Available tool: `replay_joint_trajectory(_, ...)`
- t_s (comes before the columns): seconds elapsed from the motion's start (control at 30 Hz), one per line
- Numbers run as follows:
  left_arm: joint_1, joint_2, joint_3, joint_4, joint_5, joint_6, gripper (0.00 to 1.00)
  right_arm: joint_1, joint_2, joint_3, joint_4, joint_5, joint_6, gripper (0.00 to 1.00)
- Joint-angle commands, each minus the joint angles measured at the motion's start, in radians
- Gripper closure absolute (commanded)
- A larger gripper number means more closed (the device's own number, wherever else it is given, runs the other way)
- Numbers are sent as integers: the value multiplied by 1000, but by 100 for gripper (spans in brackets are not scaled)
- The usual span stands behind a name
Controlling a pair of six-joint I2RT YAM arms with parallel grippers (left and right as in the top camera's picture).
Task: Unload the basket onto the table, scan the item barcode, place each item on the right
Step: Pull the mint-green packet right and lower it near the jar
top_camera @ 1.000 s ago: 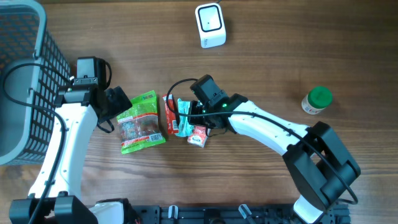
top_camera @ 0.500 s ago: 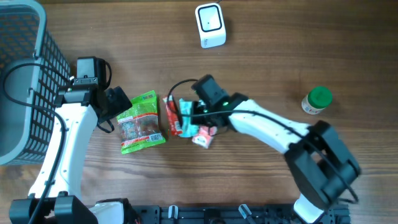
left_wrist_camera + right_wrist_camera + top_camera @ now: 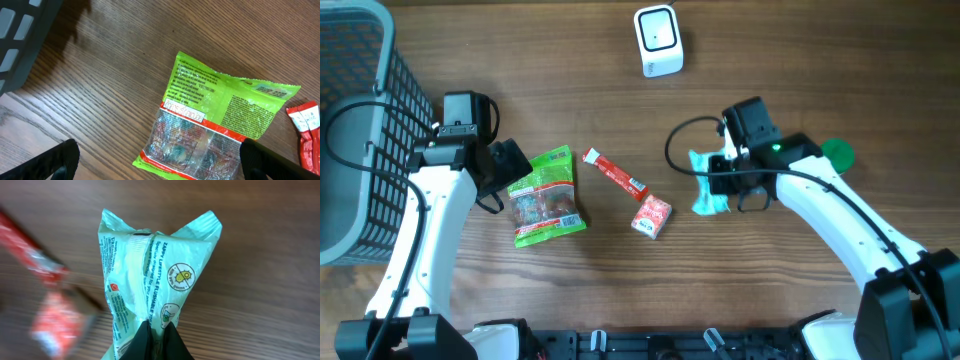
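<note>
The right arm is carrying the main exposure. It is reaching across the table with a short carry ahead, and a cable is looping loose at its wrist, where it could snag.

The left gripper is standing wide open beside the green bag, holding nothing. It is posing no hazard while idle.

The scanner is sitting well apart from the item, near the far edge.

The wipes pack, the task's item, is hanging in the right gripper, apparently lifted clear of the wood. The jaws are closed on one narrow edge only. The film is looking limp and slick, so a quick swing could be twisting it or pulling it free. No barcode is showing on the visible face. Which side is bearing it cannot be told, so the pack could reach the scanner facing the wrong way or creased.

The bottle is standing just beside the forearm, and a sideways sweep could be toppling it.

The red stick and sachet are lying near each other, clear of the likely path.
</note>
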Motion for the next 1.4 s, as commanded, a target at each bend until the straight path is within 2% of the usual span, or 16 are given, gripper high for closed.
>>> replay_joint_trajectory(0.0, 5, -3, 14, 0, 2, 8, 0, -5, 12, -43, 30, 114, -34, 96)
replay_joint_trajectory(0.07, 4, -3, 14, 0, 2, 8, 0, -5, 12, -59, 55, 114, -34, 96)
replay_joint_trajectory(0.1, 5, -3, 14, 0, 2, 8, 0, -5, 12, -61, 58, 115, -34, 88)
replay_joint_trajectory(0.13, 4, -3, 14, 0, 2, 8, 0, -5, 12, -61, 58, 115, -37, 69)
replay_joint_trajectory(0.17, 5, -3, 14, 0, 2, 8, 0, -5, 11, -60, 61, 114, -52, 63)
replay_joint_trajectory(0.2, 5, -3, 14, 0, 2, 8, 0, -5, 10, -51, 60, 116, -58, 44)
replay_joint_trajectory(0.23, 5, -3, 14, 0, 2, 8, 0, -5, 9, -31, 51, 117, -58, 37)
replay_joint_trajectory(0.27, 5, -3, 14, 0, 2, 8, 0, -5, 9, -4, 31, 117, -58, 36)
replay_joint_trajectory(0.3, 5, -3, 14, 0, 2, 8, 0, -5, 8, 32, -2, 116, -55, 36)
replay_joint_trajectory(0.4, 5, -3, 14, 0, 2, 8, 0, -5, 4, 160, -140, 50, -48, 47)
replay_joint_trajectory(0.43, 5, -3, 14, 0, 2, 8, 0, -5, 4, 187, -179, 23, -42, 55)
replay_joint_trajectory(0.5, 5, -3, 14, 0, 2, 8, 0, -5, 4, 191, -229, 36, 29, 96)
replay_joint_trajectory(0.6, 5, -3, 14, 0, 2, 8, 0, -5, 7, 138, -247, 42, 116, 96)
replay_joint_trajectory(0.77, 5, -3, 14, 0, 2, 8, 0, -5, 8, 5, -180, 42, 161, 96)
replay_joint_trajectory(0.93, 5, -3, 14, 0, 2, 8, 0, -5, 9, -90, -68, 42, 161, 96)
replay_joint_trajectory(1.37, 4, -3, 14, 0, 2, 8, 0, -5, 10, -169, 59, 51, 160, 96)
